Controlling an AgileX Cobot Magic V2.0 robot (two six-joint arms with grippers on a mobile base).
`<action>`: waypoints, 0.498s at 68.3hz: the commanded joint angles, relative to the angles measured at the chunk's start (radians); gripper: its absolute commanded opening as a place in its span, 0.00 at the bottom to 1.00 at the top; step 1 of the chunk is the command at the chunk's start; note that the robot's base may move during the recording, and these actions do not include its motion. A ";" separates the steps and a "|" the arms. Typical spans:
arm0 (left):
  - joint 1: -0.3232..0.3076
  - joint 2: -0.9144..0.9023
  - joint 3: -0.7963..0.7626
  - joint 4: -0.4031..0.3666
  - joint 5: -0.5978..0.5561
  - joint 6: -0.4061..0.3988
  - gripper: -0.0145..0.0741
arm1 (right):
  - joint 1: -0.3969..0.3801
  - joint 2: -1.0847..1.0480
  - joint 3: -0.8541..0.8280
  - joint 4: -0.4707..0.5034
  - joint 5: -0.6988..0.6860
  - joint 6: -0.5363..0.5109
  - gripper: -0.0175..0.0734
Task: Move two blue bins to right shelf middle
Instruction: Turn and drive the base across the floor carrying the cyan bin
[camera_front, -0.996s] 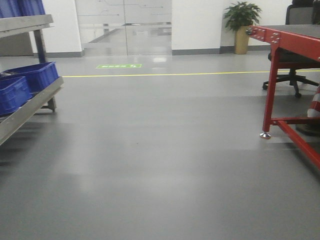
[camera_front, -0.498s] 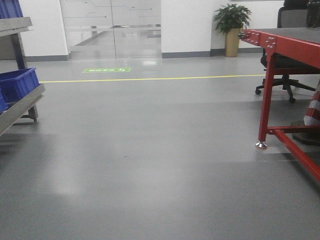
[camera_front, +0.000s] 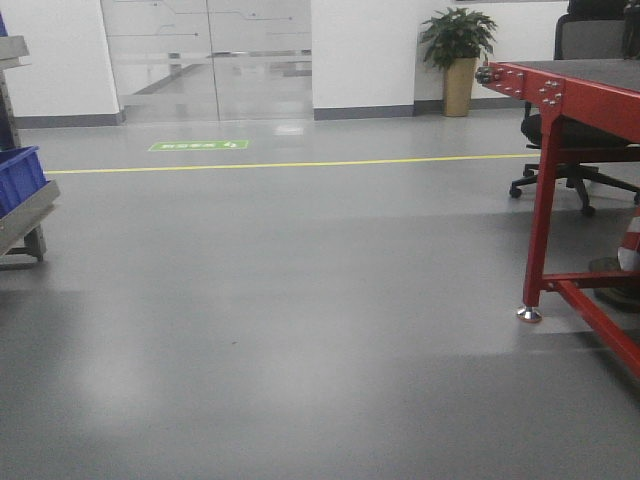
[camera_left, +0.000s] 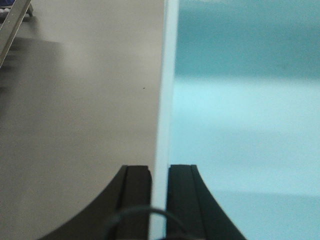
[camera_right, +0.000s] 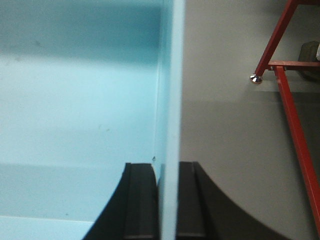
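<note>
I hold one blue bin between both arms; in the wrist views it looks pale cyan. In the left wrist view my left gripper (camera_left: 159, 167) is shut on the bin's thin left wall (camera_left: 167, 75), with the bin's inside (camera_left: 240, 125) to the right. In the right wrist view my right gripper (camera_right: 167, 164) is shut on the opposite wall (camera_right: 172, 75), with the bin's inside (camera_right: 75, 100) to the left. Another blue bin (camera_front: 18, 178) sits on the grey left shelf (camera_front: 25, 215) at the left edge of the front view. The right shelf is out of view.
A red-framed table (camera_front: 560, 90) stands at the right, its leg (camera_front: 540, 210) ending in a foot on the floor, with a low red rail (camera_right: 295, 130). Behind it is an office chair (camera_front: 580, 150). A potted plant (camera_front: 458, 40) and glass doors (camera_front: 210, 60) are at the back.
The front view has swung to the right. The left shelf and its blue bins have slid almost out of the left edge. Both grippers still hold the bin.
</note>
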 joint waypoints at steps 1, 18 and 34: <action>0.000 -0.016 -0.014 0.041 -0.078 -0.007 0.04 | 0.005 -0.023 -0.022 -0.009 -0.084 -0.006 0.01; 0.000 -0.016 -0.014 0.041 -0.078 -0.007 0.04 | 0.005 -0.023 -0.022 -0.009 -0.086 -0.006 0.01; 0.000 -0.016 -0.014 0.041 -0.078 -0.007 0.04 | 0.005 -0.023 -0.022 -0.009 -0.088 -0.006 0.01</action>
